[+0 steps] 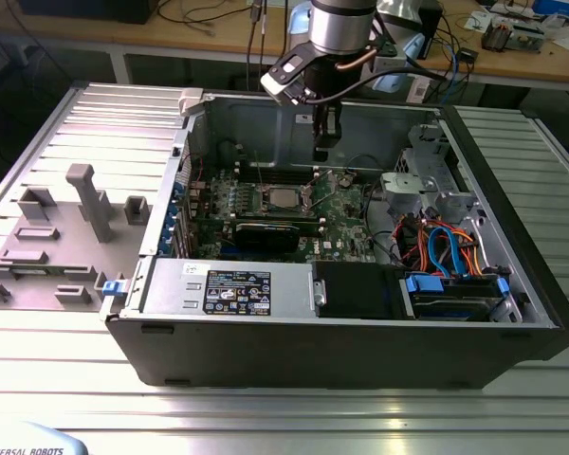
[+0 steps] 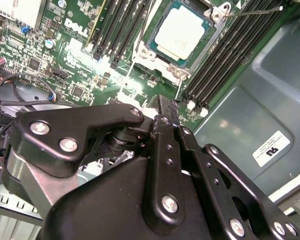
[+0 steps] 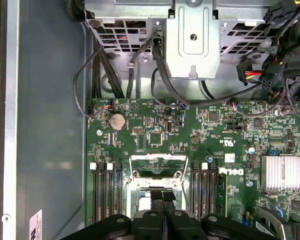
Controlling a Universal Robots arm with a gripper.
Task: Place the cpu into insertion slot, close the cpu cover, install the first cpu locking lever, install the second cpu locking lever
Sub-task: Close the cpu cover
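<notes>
Toward the exterior view's left wall of the open computer case (image 1: 294, 351), a black graphics card (image 1: 266, 232) lies across the green board, and the power supply (image 1: 232, 287) runs along the near wall. Just beyond the card, the cpu (image 2: 182, 35) sits silver face up inside the insertion slot (image 2: 178, 73). The cpu cover (image 3: 157, 160) looks tilted up off the chip, and 2 thin locking levers stand free. Above the slot hangs the gripper (image 3: 163, 199), its 2 fingers pressed together with nothing between them. At the case's right end, orange and blue cables (image 1: 446, 248) fill the drive bay. My judgement of the risk: the narrow fingertips, this near, could knock the chip askew or snag the raised cover.
</notes>
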